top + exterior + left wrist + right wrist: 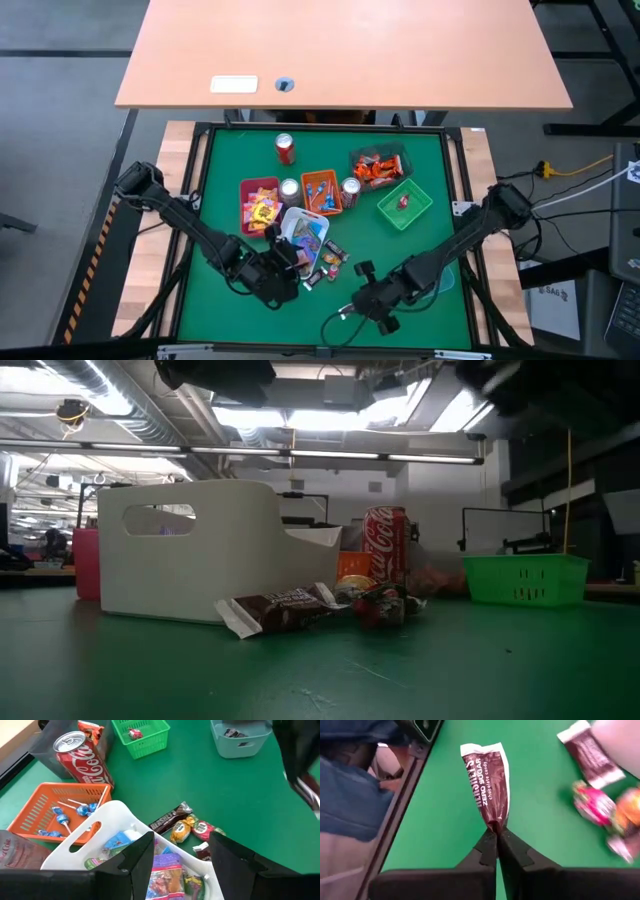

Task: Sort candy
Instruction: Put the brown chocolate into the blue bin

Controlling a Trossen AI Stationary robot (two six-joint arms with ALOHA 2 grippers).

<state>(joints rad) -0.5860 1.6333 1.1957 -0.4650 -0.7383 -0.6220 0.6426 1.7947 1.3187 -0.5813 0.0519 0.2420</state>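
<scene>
Near the middle of the right wrist frame hangs a brown Hershey's chocolate bar in a glossy wrapper [487,782], pinched by one crimped end between the closed fingers of the right gripper [497,839], probably so it lifts clear of the green tabletop [540,810] for sorting. Lower centre of the high frame, more loose wrapped candy [328,262] lies beside the white plastic handled bin [303,236]. Above that bin the left gripper [181,851] hovers with fingers spread and empty, seemingly waiting. Orange [322,192], pink [259,205] and green trays [404,204] sit further up, keeping kinds apart.
</scene>
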